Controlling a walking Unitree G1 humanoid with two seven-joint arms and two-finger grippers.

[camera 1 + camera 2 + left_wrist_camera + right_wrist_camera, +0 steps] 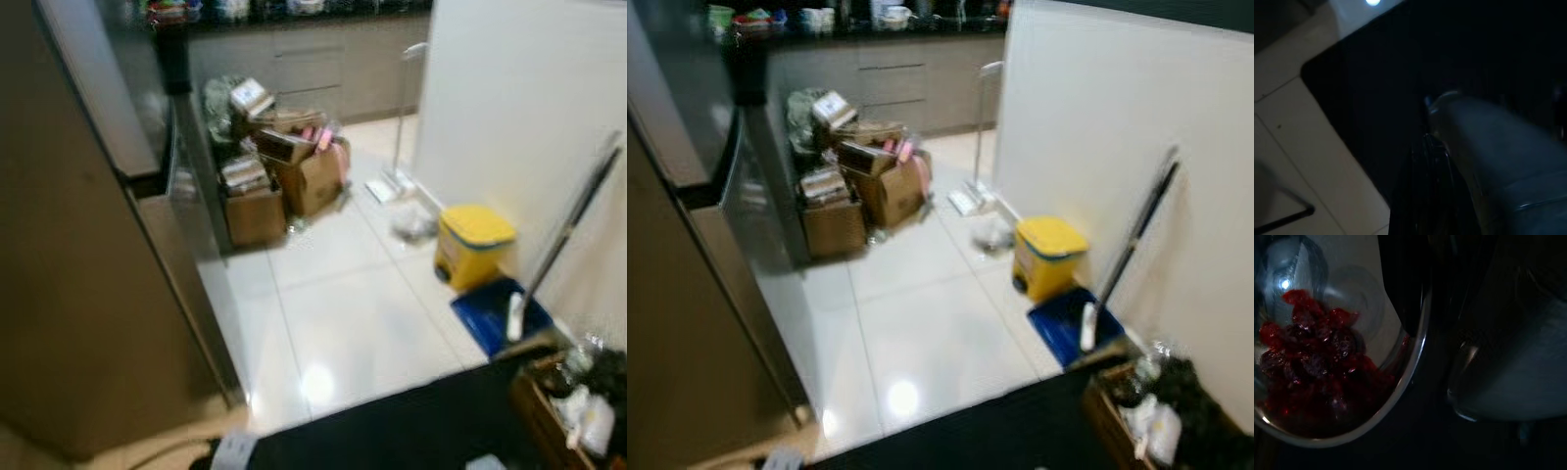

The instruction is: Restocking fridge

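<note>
A tall steel fridge stands at the left with its doors closed. In the right wrist view, a shiny steel bowl holds dark red dried berries. My right gripper is at the bowl's rim, and one black finger reaches over the edge into the bowl, so it looks shut on the bowl. My left gripper hangs in the dark above a black mat and white tiles.
Open cardboard boxes full of goods are piled beside the fridge at the back. A yellow bin, a blue dustpan and a mop line the white wall on the right. A wooden crate sits at the near right. White floor tiles lie between.
</note>
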